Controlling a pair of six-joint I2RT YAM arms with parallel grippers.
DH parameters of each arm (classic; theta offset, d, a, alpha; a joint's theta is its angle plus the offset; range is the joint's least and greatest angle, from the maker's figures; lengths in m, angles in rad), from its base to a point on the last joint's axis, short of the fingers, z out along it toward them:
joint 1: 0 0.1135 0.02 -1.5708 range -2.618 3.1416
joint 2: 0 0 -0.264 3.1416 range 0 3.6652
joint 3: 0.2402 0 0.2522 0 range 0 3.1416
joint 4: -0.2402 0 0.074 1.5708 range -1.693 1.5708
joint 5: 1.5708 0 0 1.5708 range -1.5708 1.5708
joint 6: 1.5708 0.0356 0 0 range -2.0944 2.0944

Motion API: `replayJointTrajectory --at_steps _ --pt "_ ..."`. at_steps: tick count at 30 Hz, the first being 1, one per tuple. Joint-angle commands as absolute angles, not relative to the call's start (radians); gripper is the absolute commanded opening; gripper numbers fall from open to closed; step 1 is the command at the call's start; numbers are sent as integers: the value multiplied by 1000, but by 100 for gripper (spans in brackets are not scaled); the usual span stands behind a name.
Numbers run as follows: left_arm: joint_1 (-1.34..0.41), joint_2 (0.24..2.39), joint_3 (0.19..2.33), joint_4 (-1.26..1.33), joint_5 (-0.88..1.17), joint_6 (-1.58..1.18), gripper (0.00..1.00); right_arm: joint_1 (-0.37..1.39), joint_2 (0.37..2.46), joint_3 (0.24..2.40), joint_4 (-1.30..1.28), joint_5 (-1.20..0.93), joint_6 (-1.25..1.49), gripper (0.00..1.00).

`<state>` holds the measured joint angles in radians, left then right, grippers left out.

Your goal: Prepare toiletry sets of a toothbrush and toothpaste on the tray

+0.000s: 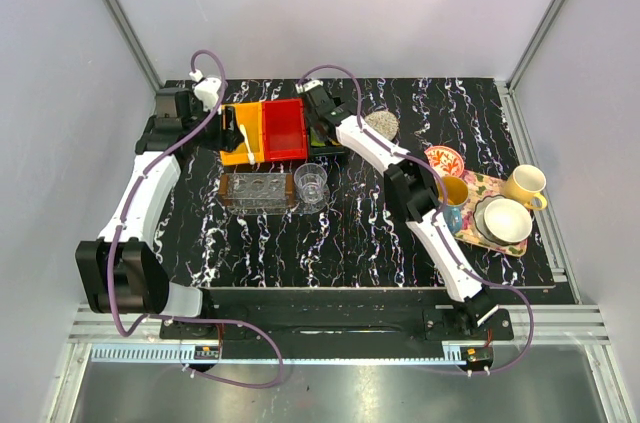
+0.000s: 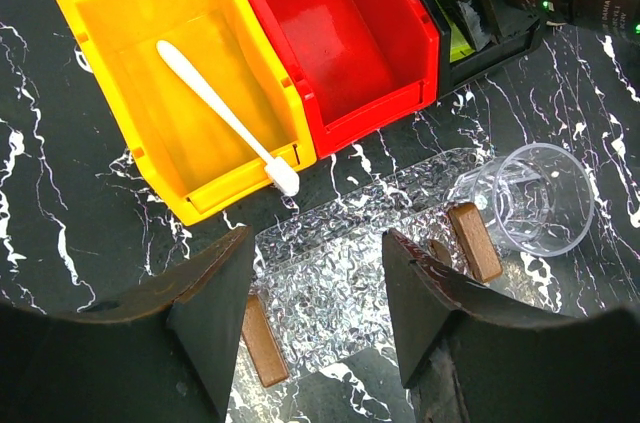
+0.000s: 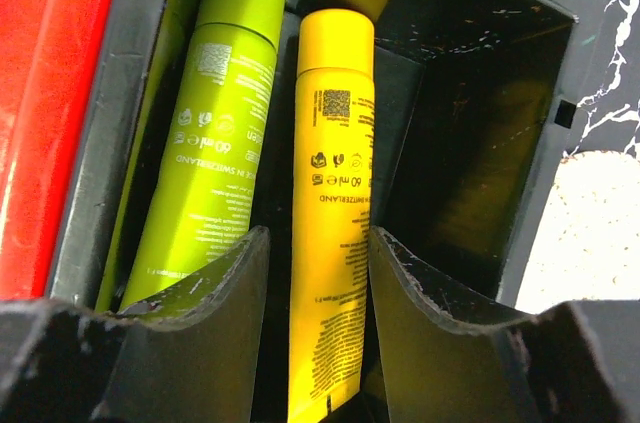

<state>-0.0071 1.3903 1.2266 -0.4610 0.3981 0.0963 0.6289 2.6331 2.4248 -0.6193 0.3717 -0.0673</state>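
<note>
A slim white toothbrush [image 2: 215, 103] lies diagonally in the yellow bin [image 2: 190, 158], its head at the bin's near lip. My left gripper [image 2: 315, 238] hangs open and empty over that bin. The clear textured tray has brown wooden handles. In the black bin [image 3: 470, 113] two toothpaste tubes lie side by side, one yellow [image 3: 335, 173] and one light green [image 3: 215, 143]. My right gripper [image 3: 318, 233] is down in that bin, open, with its fingers on either side of the yellow tube. A dark gap shows beside the left finger.
An empty red bin [image 2: 330, 33] sits between the yellow and black bins. A clear plastic cup [image 2: 535, 198] stands at the tray's right end. At the right of the table a floral tray [image 1: 497, 240] carries a yellow mug [image 1: 525, 186] and a white bowl [image 1: 505, 220].
</note>
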Motion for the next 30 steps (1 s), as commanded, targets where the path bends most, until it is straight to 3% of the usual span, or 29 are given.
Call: replayJointTrajectory --at_steps 1,8,15,30 --pt "20 1397 1215 -413 434 97 57 643 2691 2445 -641 367 -60 52" --pt "31 1402 1213 -414 448 100 57 644 2692 2442 -641 368 -64 48" --pt "35 1404 1216 -414 462 94 57 644 2666 2447 -632 387 -81 36" --pt "43 1410 1220 -428 480 101 57 644 2606 2483 -630 414 -106 24"
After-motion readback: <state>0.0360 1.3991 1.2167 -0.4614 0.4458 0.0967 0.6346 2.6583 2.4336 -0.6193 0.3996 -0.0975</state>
